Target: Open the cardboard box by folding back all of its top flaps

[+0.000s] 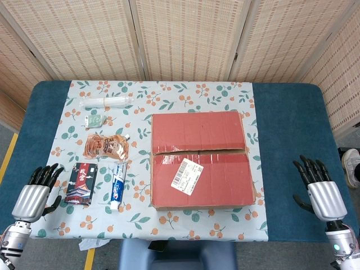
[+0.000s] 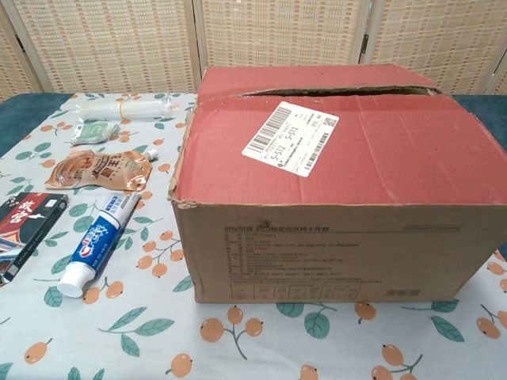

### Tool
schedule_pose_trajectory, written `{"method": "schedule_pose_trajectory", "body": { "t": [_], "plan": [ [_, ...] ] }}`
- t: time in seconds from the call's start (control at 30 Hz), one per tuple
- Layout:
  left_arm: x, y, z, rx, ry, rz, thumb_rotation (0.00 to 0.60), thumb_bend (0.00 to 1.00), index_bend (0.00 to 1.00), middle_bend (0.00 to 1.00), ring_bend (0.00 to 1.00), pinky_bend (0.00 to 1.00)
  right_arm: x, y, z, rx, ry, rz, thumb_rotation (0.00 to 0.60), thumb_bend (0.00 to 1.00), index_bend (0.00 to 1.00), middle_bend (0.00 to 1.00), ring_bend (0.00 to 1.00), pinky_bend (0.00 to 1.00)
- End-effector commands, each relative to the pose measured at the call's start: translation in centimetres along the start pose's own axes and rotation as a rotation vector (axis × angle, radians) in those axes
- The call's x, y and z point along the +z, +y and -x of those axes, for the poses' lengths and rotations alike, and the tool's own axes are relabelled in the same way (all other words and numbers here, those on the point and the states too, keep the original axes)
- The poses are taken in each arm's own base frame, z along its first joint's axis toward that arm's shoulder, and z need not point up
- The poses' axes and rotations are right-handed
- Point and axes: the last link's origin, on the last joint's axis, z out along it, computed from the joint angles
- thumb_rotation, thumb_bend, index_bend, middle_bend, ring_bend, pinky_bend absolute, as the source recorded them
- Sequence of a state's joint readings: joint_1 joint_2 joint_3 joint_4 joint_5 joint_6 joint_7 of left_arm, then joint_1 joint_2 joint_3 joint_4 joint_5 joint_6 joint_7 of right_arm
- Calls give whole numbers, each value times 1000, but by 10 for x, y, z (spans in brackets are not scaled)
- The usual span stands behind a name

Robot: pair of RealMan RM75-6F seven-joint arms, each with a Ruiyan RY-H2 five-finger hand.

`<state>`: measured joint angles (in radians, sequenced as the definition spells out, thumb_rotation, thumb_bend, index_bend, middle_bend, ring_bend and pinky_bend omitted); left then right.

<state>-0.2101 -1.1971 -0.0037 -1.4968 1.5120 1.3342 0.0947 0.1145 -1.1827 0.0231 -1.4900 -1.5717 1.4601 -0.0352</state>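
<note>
Two hands hover above the near edge of the bench [image 1: 287, 140], fingers spread and holding nothing: left hand [image 1: 38, 191] at the left corner, right hand [image 1: 319, 188] at the right. Between them, well apart from both, the cardboard box [image 1: 201, 160] sits on the patterned cloth [image 1: 185, 225], its red top flaps [image 2: 348, 150] lying closed, a white label [image 1: 186, 175] on the nearer flap. Toothpaste [image 1: 117, 185] and packets lie left of it.
</note>
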Motion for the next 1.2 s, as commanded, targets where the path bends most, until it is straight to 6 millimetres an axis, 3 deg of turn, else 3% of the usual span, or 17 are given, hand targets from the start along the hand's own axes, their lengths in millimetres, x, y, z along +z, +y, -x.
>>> {"method": "schedule_pose_trajectory", "body": {
  "t": [0.03,0.23,0.43,0.77,0.97,1.2],
  "plan": [
    [1,0,1,4,-6,1,600,469,41,62,16,0,0,0,-1,3,4,2,600,300,0,0,0,0],
    [4,1,0,-13,-8,9,600,469,41,61,16,0,2,-1,1,31,-8,-4,600,301,0,0,0,0],
    [6,0,0,-11,-3,10,600,469,42,62,16,0,29,-16,-14,145,47,-111,600,301,0,0,0,0],
    [3,-7,0,-23,-5,-13,600,469,46,62,16,0,109,-77,-68,84,66,-251,600,300,34,0,0,0],
    [4,-13,-1,-48,-1,-28,600,469,53,62,16,0,140,-118,-77,47,100,-291,600,301,53,0,0,0],
    [3,-18,-5,-75,16,-35,600,469,55,62,16,0,156,-141,-72,32,66,-310,600,300,55,0,0,0]
  ]
}}
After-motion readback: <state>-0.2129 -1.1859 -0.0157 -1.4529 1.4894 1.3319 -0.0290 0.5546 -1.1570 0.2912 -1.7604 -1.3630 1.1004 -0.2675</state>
